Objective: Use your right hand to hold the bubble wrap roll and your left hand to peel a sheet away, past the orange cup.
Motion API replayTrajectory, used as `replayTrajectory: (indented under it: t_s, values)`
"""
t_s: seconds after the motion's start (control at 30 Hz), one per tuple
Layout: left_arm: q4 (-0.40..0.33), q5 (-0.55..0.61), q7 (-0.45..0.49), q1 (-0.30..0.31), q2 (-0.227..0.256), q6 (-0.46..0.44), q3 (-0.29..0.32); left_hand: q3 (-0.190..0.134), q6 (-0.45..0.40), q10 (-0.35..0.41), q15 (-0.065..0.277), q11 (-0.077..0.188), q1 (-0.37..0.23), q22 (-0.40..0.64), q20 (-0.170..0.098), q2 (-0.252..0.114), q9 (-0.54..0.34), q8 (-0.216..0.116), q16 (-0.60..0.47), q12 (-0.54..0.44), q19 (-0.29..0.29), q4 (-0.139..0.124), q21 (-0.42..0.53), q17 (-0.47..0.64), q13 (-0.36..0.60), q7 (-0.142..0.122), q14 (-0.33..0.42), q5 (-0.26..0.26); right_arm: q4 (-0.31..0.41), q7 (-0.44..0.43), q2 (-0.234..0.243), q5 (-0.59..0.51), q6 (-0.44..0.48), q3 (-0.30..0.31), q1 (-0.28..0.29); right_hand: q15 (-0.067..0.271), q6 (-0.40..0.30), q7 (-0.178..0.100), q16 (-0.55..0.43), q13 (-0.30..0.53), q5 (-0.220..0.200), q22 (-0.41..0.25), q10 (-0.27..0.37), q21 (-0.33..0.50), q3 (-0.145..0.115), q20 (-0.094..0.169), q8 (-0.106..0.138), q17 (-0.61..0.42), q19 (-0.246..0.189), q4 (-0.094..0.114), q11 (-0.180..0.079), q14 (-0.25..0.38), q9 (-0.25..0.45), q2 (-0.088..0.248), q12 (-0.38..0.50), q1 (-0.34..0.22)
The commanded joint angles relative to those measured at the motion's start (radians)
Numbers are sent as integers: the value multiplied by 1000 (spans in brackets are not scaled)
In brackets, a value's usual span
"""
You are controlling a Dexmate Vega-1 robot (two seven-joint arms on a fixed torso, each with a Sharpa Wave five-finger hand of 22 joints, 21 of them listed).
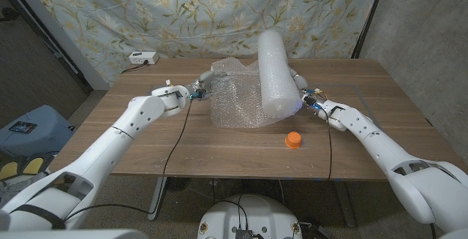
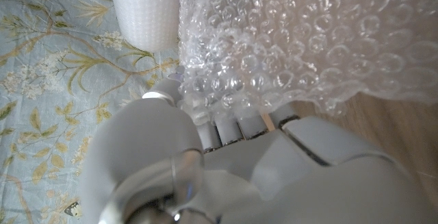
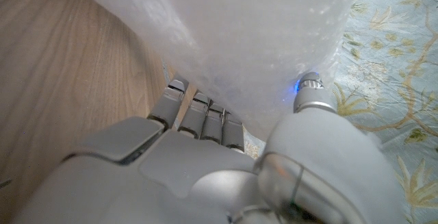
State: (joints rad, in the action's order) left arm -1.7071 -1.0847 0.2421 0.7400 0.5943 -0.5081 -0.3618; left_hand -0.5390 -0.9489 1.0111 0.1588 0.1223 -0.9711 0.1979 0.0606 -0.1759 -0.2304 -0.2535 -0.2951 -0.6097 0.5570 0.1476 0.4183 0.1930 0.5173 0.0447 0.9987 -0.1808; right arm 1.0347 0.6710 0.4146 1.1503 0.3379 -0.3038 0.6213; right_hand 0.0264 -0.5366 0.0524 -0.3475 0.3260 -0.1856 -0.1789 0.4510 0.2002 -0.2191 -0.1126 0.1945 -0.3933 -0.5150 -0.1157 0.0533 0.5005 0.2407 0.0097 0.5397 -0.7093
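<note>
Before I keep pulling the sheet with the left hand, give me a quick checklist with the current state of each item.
1. Right hand holds the roll: ok, its fingers wrap the roll in the right wrist view.
2. Left hand grips the sheet: ok, fingers close on its edge in the left wrist view.
3. Roll steady: ok, it is tilted above the table, held up by the right hand.
4. Sheet peeled from the roll: ok, a loose bunch lies between the hands.
5. Sheet drawn past the cup: not ok, the cup stands apart, nearer the robot than the sheet.
6. Firmness of the left grip: cannot tell.
</note>
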Motion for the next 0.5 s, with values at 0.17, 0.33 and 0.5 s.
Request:
replayTrajectory:
  t_s: [0.17,0.33,0.5]
  values:
    - [-23,-17,13,7,15,-9,4,3,-27,43,-1,48,-12,3,1,2,-4,4,7,4,-1,0,6,5,2,16,11,3,-17,9,8,-12,10,2,-2,-2,17,2,5,1,-6,-5,-9,0,2,-1,2,-3,6,1,2,-7,1,2,-6,14]
    - [-30,-25,20,14,18,-8,10,4,-27,44,-1,49,-12,3,1,2,-4,5,7,4,0,1,7,6,2,16,11,3,-21,10,11,-19,14,-1,-6,-2,20,2,6,2,-6,-5,-13,0,3,-6,3,-3,11,1,2,-11,0,3,-8,17]
    - [-38,-28,31,19,20,-8,11,4,-27,44,-1,48,-13,3,1,2,-4,6,8,5,-1,1,7,6,3,16,12,3,-30,12,13,-23,21,-4,-15,-7,24,2,8,4,-5,-5,-17,-1,9,-10,3,-3,14,4,10,-16,0,0,-11,26]
